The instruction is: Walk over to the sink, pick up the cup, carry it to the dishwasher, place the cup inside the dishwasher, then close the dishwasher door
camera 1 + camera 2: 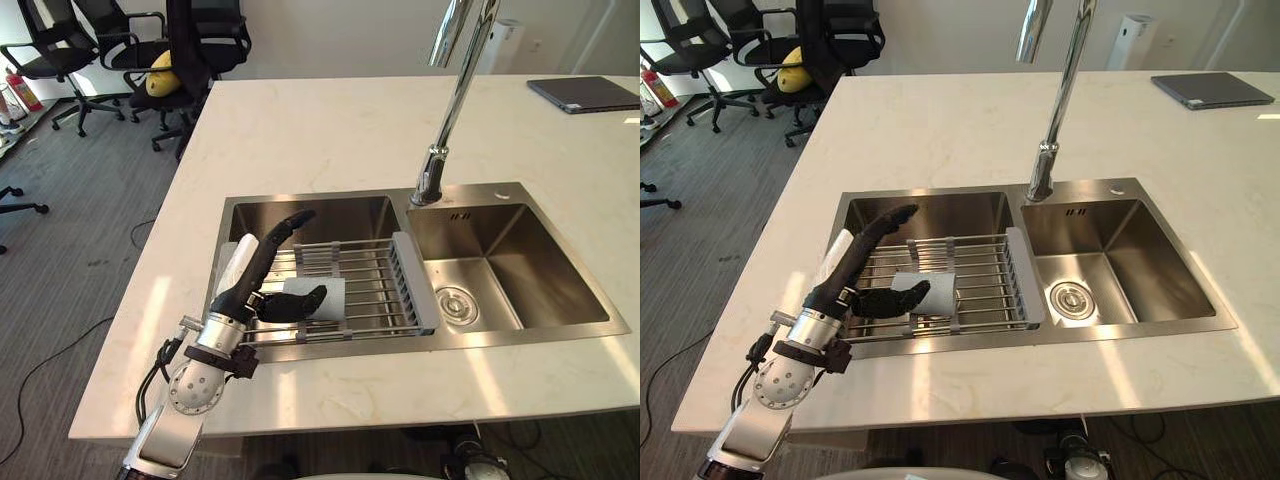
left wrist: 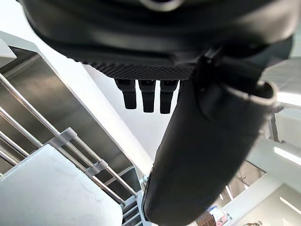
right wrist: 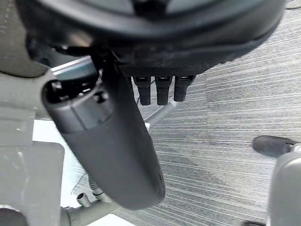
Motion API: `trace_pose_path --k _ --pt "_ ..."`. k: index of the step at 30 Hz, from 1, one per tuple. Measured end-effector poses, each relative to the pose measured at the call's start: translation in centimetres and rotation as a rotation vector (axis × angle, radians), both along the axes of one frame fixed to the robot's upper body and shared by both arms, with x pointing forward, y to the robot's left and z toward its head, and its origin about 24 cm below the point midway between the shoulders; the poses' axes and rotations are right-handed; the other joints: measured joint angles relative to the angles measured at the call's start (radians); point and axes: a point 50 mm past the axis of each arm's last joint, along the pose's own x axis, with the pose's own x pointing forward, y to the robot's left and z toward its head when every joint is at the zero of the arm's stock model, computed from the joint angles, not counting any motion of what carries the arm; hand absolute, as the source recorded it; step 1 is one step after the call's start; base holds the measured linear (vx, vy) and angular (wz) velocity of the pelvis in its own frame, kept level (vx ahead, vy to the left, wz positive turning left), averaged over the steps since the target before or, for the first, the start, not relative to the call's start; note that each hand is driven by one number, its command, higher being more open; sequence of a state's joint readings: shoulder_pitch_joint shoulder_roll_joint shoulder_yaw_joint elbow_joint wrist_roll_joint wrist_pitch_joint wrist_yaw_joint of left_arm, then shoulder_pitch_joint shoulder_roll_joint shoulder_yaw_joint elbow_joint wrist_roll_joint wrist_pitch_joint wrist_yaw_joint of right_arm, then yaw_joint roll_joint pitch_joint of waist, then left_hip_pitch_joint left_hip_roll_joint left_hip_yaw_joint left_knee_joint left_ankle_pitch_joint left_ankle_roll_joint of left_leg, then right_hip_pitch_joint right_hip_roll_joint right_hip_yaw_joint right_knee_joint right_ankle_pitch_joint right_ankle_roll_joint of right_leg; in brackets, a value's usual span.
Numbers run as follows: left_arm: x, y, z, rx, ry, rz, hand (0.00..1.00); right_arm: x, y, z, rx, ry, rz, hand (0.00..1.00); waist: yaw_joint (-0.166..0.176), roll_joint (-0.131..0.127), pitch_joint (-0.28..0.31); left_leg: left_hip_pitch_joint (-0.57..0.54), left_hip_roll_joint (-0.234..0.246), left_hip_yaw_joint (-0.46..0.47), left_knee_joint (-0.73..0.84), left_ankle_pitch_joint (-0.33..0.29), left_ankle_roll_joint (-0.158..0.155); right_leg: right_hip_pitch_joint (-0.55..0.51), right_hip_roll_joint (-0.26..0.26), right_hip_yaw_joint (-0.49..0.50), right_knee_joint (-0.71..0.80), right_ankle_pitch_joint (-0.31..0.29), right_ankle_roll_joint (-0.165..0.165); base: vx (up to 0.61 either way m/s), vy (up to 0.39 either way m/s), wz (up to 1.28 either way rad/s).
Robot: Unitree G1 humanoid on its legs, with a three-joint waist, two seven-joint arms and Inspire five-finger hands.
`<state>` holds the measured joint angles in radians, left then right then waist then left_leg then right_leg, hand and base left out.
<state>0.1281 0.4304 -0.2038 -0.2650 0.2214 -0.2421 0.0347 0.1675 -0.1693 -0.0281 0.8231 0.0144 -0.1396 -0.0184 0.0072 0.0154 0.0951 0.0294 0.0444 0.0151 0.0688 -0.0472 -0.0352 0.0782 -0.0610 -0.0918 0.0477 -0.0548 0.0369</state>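
Fingers (image 1: 290, 222) of left hand (image 1: 245, 285): straight, spread from the thumb, gripping nothing; they point far over the rack (image 1: 375, 275) in the sink's (image 1: 300, 215) left basin. Cup (image 1: 335, 302): white, on the rack, just right of the palm, the thumb crossing its near side; contact not discernible, long axis not readable. Left hand is much the nearer; the grasp likely needs the fingers brought right and down around the cup. Right hand (image 3: 157, 89): fingers straight, empty, above carpet (image 3: 235, 94).
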Motion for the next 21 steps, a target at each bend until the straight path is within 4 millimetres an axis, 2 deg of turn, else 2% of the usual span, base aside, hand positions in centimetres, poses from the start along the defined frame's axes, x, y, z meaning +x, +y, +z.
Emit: trace_pose_path --k 5,10,15,21 --pt "-0.2 -0.6 -1.5 0.099 0.053 -0.046 0.90 -0.2 0.7 -0.3 0.012 0.019 0.037 0.90 -0.002 0.000 -0.001 0.014 -0.006 -0.004 -0.045 0.029 0.003 0.008 -0.003 -0.006 -0.033 0.021 0.002 -0.03 0.002 0.03" --pt "-0.5 -1.5 -2.1 0.151 0.071 -0.099 0.90 -0.2 0.7 -0.3 0.014 0.021 0.039 0.90 -0.016 0.000 -0.001 0.025 -0.014 -0.004 -0.067 0.042 0.008 0.011 -0.010 -0.006 -0.041 0.027 0.008 -0.01 0.003 0.00" --pt "-0.4 -1.0 -3.0 0.231 0.091 -0.090 0.90 -0.3 0.6 -0.3 0.015 0.023 0.040 0.90 -0.024 0.000 -0.001 0.028 -0.016 0.001 -0.070 0.043 0.009 0.022 -0.011 -0.002 -0.067 0.042 0.010 -0.01 0.004 -0.02" --pt "-0.3 -1.1 -2.9 0.292 0.063 -0.088 0.90 -0.2 0.6 -0.3 0.015 0.021 0.041 0.90 -0.027 0.001 -0.001 0.040 -0.016 0.001 -0.095 0.052 0.009 0.024 -0.011 -0.002 -0.074 0.043 0.010 0.00 0.000 0.00"
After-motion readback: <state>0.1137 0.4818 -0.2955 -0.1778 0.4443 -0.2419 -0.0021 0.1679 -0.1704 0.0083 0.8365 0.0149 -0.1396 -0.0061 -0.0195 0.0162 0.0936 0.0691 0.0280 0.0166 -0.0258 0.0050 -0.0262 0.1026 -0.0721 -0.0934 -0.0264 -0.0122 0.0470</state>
